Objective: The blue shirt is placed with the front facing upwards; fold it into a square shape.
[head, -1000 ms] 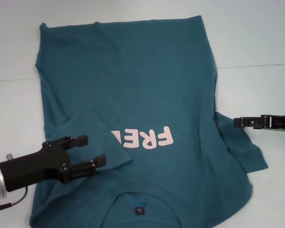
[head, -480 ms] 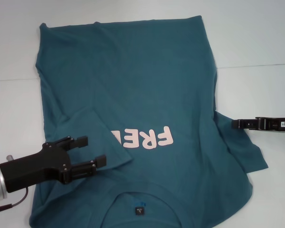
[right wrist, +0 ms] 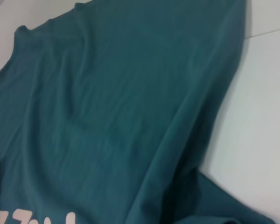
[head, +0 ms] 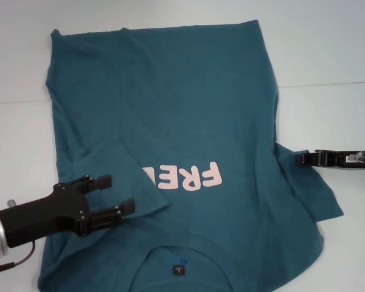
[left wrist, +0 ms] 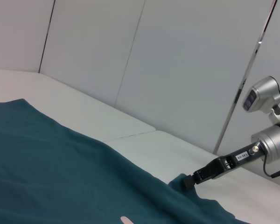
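— Teal-blue cotton T-shirt with pink lettering fills the middle of the head view on the white table, front up. How far along?

— Barely begun: only the sleeve at lower left is folded in; the sleeve at right lies partly tucked under.

— Grippers?

— Left gripper, lower left, fingers spread and empty over the folded sleeve. Right gripper, at the right edge, touches the partly tucked sleeve; I cannot tell its state.
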{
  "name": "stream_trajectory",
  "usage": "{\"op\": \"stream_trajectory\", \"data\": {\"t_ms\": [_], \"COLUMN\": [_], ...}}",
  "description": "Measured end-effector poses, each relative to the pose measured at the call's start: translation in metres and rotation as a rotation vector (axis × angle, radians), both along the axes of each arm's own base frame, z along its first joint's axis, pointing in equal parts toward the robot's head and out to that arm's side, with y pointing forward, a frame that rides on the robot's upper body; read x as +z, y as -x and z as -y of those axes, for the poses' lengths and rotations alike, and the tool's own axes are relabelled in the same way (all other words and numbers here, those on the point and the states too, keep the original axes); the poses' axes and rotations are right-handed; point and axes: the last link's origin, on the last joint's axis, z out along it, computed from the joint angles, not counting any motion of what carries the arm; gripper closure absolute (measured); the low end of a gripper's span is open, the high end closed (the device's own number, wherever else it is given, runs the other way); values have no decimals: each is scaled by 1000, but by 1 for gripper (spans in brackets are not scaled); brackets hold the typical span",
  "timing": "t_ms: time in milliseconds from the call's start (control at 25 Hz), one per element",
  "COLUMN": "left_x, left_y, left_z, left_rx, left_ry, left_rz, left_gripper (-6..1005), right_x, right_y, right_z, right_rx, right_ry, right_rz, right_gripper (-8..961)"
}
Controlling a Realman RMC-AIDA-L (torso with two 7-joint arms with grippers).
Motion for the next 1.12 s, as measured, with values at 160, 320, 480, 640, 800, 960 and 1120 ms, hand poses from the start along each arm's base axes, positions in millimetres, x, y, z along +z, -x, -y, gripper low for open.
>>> {"op": "stream_trajectory", "data": {"t_ms": [160,320,480,640,800,960,1120], "left_x": [0,0,1,1,1,0,1], "left_y": [0,0,1,1,1,0,0], "left_z": [0,0,0,0,0,0,0], "left_rx": [2,2,7,17,27,30,31], "left_ry": [-1,-2,0,4,10,14,12], "left_rz": [1,0,2,7,14,17,21], "left_gripper": [112,112,112,112,112,113,113], "right_x": [-3,-4,-1,10,26,38,49], "right_y": [4,6,3,-5,-13,-19,-27], "right_z": [-1,-1,0,3,9,14,20], "right_rx": [20,30,24,11,1,-6,-23], "right_ry": [8,12,-4,-35,-94,-117,-138], "right_rz": [-1,1,-2,-5,-27,-43,-55], "right_gripper": [524,718,944,944,944,943,943]}}
